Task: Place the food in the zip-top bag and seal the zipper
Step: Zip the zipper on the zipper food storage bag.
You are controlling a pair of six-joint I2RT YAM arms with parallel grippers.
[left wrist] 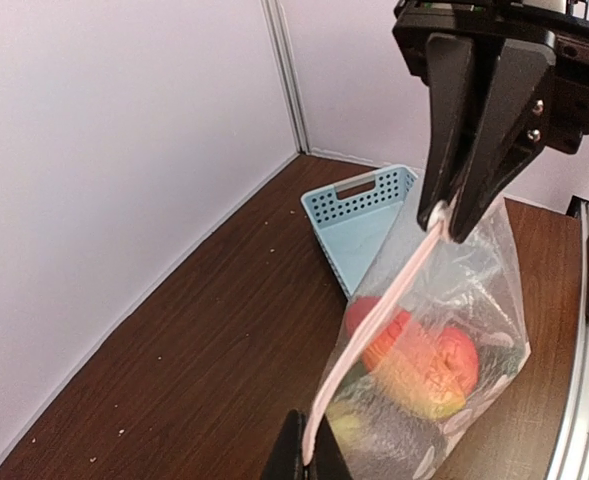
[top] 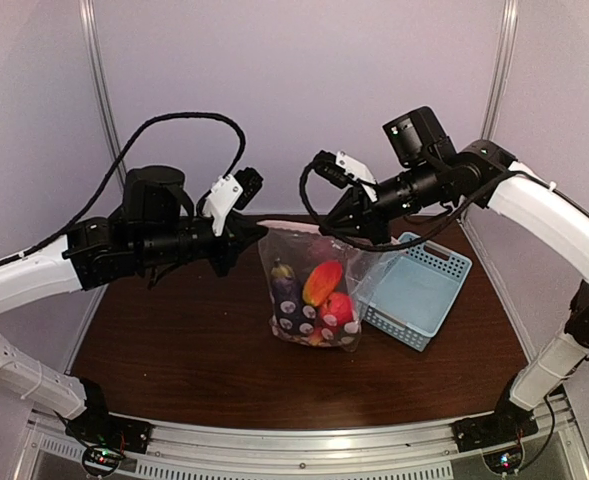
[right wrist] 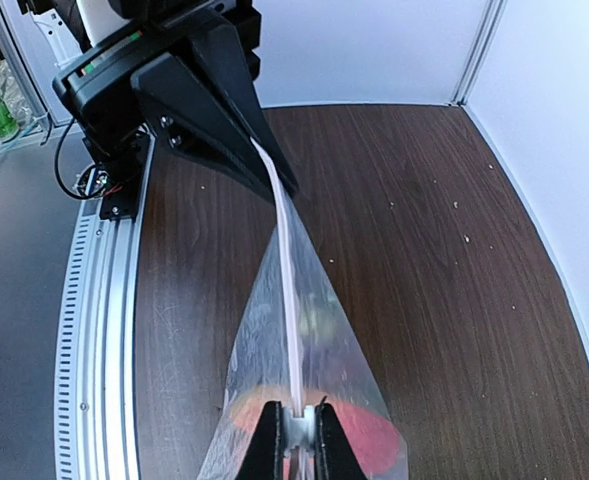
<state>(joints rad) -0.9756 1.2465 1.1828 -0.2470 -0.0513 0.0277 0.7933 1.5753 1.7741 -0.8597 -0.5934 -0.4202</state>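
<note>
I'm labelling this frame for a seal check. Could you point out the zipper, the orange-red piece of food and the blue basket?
zipper [right wrist: 291, 270], right wrist view, midway along the whitish strip.
orange-red piece [top: 321, 282], top external view, its middle.
blue basket [top: 415, 290], top external view, its bare floor.

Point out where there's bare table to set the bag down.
Free: the wide stretch of table left of the bag, and the strip between bag and near edge. Crowded: right of the bag, where the basket sits close beside it. Left gripper and right gripper hold its top strip.
</note>
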